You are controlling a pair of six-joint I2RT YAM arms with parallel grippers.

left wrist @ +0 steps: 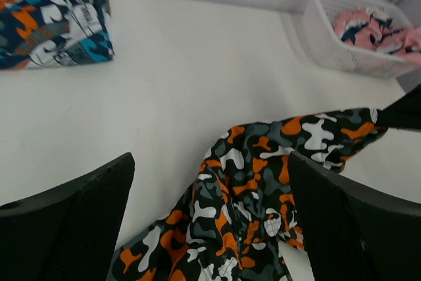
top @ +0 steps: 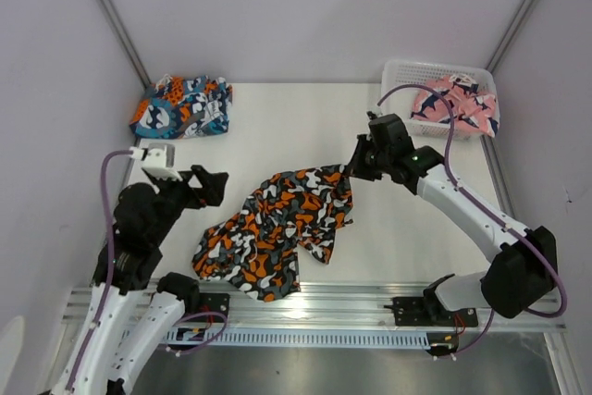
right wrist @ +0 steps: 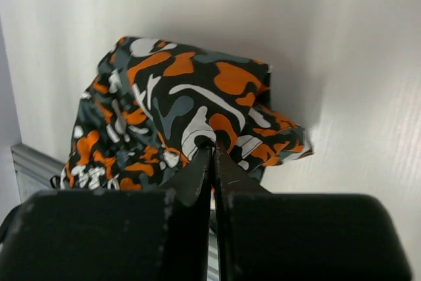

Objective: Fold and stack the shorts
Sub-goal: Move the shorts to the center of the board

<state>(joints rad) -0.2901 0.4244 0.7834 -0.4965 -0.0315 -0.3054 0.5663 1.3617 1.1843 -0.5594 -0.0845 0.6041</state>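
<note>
At mid-table, the right gripper point(top: 351, 170) clamped the camouflage shorts point(top: 277, 228) by a corner. The left gripper point(top: 213, 184), jaws apart, probably needed the opposite corner.

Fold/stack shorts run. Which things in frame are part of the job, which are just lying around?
Job:
- camouflage shorts, pinched by the shut right pincer
- blue-teal-orange shorts, far left
- pink shorts, in the basket
- left pincer, open, empty

Lying about:
- white mesh basket
- mounting rail

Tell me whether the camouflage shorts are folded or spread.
Spread, loosely rumpled: the camouflage shorts lie open across the table, one corner pinched by the right gripper.
</note>
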